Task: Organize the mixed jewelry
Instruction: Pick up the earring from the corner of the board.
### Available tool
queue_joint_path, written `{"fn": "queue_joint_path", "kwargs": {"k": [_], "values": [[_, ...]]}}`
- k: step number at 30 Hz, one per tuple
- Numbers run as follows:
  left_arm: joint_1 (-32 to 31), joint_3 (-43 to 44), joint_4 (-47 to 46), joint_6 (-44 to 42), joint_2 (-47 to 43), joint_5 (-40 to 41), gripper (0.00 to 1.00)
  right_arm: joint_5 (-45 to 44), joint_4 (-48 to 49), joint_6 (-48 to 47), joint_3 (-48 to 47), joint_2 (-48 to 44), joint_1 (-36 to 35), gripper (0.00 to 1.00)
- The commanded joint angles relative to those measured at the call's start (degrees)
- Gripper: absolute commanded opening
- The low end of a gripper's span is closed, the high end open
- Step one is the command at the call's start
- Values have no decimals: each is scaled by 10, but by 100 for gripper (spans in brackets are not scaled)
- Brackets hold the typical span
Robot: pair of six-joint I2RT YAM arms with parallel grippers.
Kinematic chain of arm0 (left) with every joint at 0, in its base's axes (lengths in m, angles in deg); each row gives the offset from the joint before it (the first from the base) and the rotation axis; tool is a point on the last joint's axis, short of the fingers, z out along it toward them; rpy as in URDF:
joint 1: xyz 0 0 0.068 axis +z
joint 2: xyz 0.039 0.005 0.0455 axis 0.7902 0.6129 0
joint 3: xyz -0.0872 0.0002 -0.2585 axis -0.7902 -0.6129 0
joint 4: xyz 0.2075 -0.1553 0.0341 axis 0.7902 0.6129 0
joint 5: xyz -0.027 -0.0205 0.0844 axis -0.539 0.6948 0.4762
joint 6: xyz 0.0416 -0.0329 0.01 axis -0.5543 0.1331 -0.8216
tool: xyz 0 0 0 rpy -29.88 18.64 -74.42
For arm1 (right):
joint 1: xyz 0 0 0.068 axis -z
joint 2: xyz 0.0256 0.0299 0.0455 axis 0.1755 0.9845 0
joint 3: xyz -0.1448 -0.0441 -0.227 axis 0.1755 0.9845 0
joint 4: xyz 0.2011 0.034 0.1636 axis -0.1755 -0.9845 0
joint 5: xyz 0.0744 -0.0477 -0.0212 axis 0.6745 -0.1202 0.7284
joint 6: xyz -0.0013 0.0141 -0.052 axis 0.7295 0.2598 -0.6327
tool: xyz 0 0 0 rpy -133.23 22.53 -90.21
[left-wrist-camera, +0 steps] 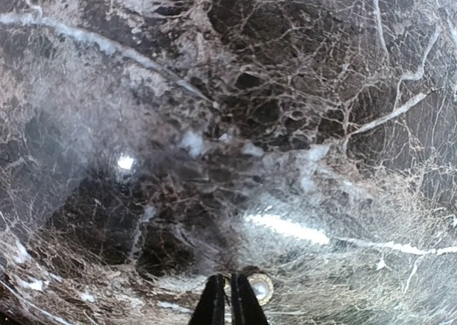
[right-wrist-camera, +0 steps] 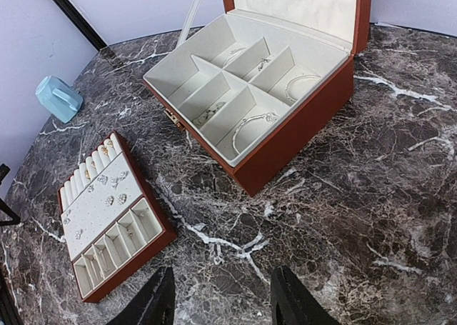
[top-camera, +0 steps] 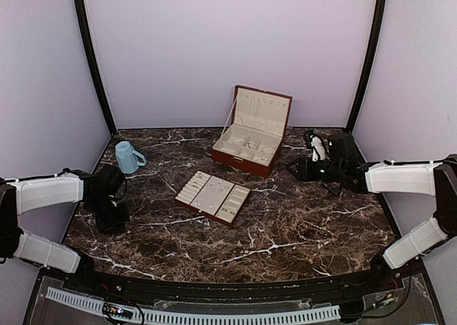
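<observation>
Your left jaws, at the bottom edge of the left wrist view, stand drawn in to a narrow slit. Their fingertips (left-wrist-camera: 212, 307) sit low over the dark marble bench (left-wrist-camera: 321, 68), and a small round pearl-like piece (left-wrist-camera: 258, 288) lies just to the right of them. You cannot tell from here whether any part of it is pinched. The low, straight-down pose reads as a pick on a speck too thin to take any other way. Your right jaws, at the bottom of the right wrist view, hang wide and empty above bare marble. They sit off at the right of the overhead frame, probably to keep the way clear and that camera on the sorting. The rest of the mixed jewelry (right-wrist-camera: 114, 196) shows as tiny pale-metal glints. Studs and rings dot the cream-lined tray (right-wrist-camera: 143, 223) at the lower left of that view. Thin bracelets or chains curl in the compartments of the open red-brown box (right-wrist-camera: 300, 128) at upper centre. A blue cup (right-wrist-camera: 57, 98) stands at the far left, well apart from both.
</observation>
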Motion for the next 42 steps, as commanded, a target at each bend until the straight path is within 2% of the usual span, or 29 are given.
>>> {"fn": "queue_joint_path", "kwargs": {"k": [1, 4, 13, 25, 29, 33, 42], "values": [[-2, 4, 17, -5, 2, 1, 4, -9, 23, 4, 6, 6, 4, 46], [-1, 5, 19, -5, 4, 2, 0, -10, 23, 4, 6, 5, 5, 46], [-2, 36, 33, -9, -13, 11, 0, -15, 22, 5, 7, -9, 5, 46], [-2, 95, -3, -69, -105, 36, 0, 34, 49, 43, 19, -38, 26, 47], [-2, 114, -51, -121, -113, 17, 0, 58, 62, 63, 23, -47, 31, 47], [-2, 122, -121, -163, -107, -44, 0, 84, 78, 83, 28, -66, 31, 48], [-14, 129, -318, -265, -67, -146, 0, 167, 99, 109, 24, -86, 31, 54]]}}
